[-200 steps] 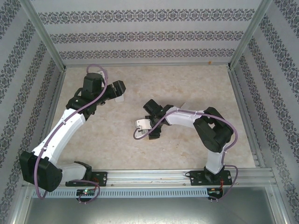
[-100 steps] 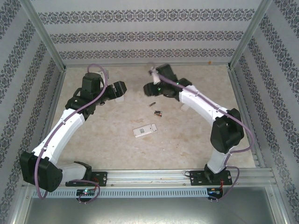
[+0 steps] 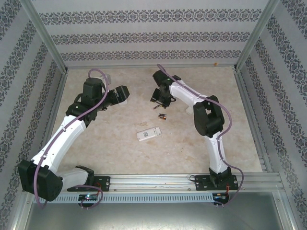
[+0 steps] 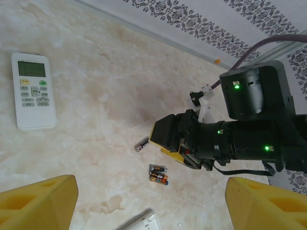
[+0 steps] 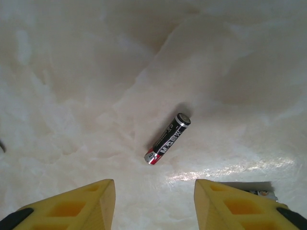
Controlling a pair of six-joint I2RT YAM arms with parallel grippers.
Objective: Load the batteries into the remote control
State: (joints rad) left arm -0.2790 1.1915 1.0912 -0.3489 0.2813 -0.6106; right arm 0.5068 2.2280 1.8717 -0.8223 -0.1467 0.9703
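Note:
A white remote (image 3: 147,133) lies in the middle of the table, and its end (image 4: 145,222) shows an open compartment. One black and red battery (image 5: 168,139) lies alone on the table (image 3: 156,108), with my right gripper (image 5: 153,203) hovering open just above it and nothing between its yellow fingers (image 5: 72,206). Three more batteries (image 4: 159,174) lie side by side (image 3: 161,116) between that one and the remote. My right gripper (image 3: 159,99) hangs at the back centre. My left gripper (image 3: 122,93) is raised at the back left, open and empty (image 4: 148,206).
A second white remote (image 4: 33,91) lies face up with its display and buttons showing, beneath my left gripper. Patterned walls and metal posts (image 3: 48,38) enclose the marble table (image 3: 201,143). The right arm's forearm (image 3: 189,96) runs along the back right.
My right arm has swung from over the central remote to the back, then dropped above the lone battery, and its jaws have narrowed. The batteries are now uncovered. My left arm has barely moved.

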